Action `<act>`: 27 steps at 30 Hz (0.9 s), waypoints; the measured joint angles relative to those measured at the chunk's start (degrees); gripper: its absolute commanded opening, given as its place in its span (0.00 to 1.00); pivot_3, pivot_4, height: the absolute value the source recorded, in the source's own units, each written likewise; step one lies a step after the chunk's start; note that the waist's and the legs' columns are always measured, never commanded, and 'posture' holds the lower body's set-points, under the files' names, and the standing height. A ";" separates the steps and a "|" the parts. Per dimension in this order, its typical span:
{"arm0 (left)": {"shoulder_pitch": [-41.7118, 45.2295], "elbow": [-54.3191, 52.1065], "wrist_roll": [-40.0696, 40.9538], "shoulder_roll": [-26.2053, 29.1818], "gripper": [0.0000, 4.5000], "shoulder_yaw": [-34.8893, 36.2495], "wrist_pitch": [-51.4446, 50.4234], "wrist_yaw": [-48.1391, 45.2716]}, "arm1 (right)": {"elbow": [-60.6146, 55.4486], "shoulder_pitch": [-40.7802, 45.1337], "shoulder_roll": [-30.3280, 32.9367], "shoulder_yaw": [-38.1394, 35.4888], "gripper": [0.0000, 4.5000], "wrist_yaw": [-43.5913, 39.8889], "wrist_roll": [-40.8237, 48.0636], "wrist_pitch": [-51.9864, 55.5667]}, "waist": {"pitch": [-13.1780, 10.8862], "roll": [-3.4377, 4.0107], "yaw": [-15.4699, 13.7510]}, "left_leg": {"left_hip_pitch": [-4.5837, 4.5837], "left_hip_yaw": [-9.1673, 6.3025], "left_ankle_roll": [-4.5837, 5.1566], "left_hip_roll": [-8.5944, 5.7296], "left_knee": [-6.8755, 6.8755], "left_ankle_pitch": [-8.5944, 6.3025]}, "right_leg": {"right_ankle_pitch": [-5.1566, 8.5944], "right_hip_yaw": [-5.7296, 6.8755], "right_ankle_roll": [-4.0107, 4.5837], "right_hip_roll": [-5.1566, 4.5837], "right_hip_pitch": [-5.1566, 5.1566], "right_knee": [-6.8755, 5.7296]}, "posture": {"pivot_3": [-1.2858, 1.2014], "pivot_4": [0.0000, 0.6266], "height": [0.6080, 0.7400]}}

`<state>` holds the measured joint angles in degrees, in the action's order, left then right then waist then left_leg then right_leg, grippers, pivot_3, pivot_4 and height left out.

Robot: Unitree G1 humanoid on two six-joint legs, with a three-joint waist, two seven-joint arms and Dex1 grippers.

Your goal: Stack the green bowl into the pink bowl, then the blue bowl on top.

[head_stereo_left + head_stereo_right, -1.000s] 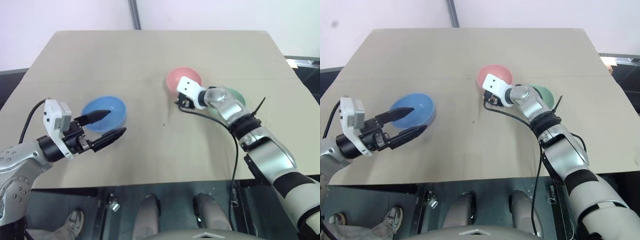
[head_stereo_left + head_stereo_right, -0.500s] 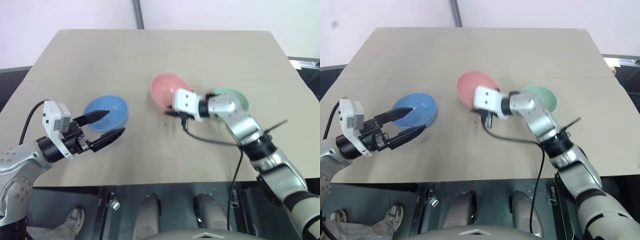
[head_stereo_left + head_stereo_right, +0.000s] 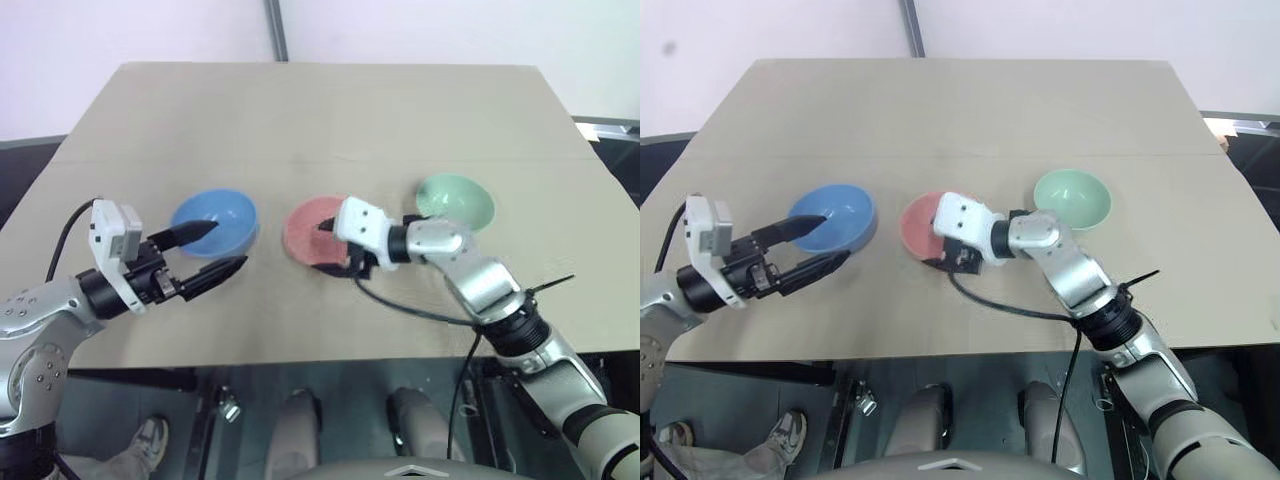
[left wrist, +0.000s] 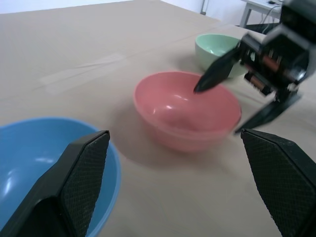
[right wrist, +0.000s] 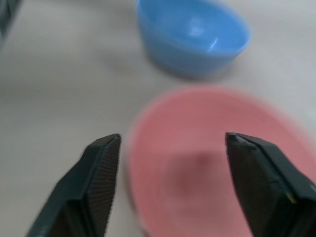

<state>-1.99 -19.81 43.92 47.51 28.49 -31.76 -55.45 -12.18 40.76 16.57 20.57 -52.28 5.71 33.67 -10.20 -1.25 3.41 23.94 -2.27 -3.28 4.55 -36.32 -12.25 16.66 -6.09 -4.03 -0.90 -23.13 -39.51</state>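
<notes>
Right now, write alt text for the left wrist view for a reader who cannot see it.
A pink bowl sits upright mid-table, with the right gripper open at its rim, one black finger over the inside and the other outside. A blue bowl sits nearer the camera, partly behind the left gripper's left finger, and a green bowl stands behind the pink one.

no legible text, no labels, no nos.
</notes>
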 measured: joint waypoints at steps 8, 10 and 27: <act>2.87 0.49 0.05 0.02 1.00 -2.18 -0.26 0.42 | -7.76 -4.63 19.47 -12.79 0.81 0.18 3.62 8.70 | 0.00 -0.01 -1.02 | 0.01 0.04 0.01 -0.01 0.06 -0.01 | 0.02 -0.02 0.01 -0.01 0.00 0.13 | 0.52 0.24 1.00; 3.87 0.64 0.03 -0.01 1.00 -2.85 -0.21 0.40 | -7.39 -6.47 22.58 -13.22 0.81 0.68 3.49 10.94 | -0.02 0.01 -0.84 | 0.00 0.08 0.01 -0.01 0.06 -0.01 | 0.02 -0.08 0.01 0.00 -0.03 0.12 | 0.52 0.24 1.00; 2.89 -0.23 3.64 7.31 1.00 -4.79 1.22 -21.36 | 5.06 -5.45 22.66 -7.46 0.40 3.15 1.15 11.53 | -0.07 0.00 0.26 | -0.01 0.14 0.02 -0.01 0.08 -0.01 | 0.03 -0.13 -0.01 0.00 -0.03 0.17 | 0.52 0.24 1.00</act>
<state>0.89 -20.04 47.56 54.81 23.70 -30.54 -76.81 -7.13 35.31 39.23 13.11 -49.13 6.86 45.20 -10.27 -1.25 3.67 23.93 -2.14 -3.26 4.54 -36.25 -12.26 16.69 -6.23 -4.05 -0.89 -23.16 -39.34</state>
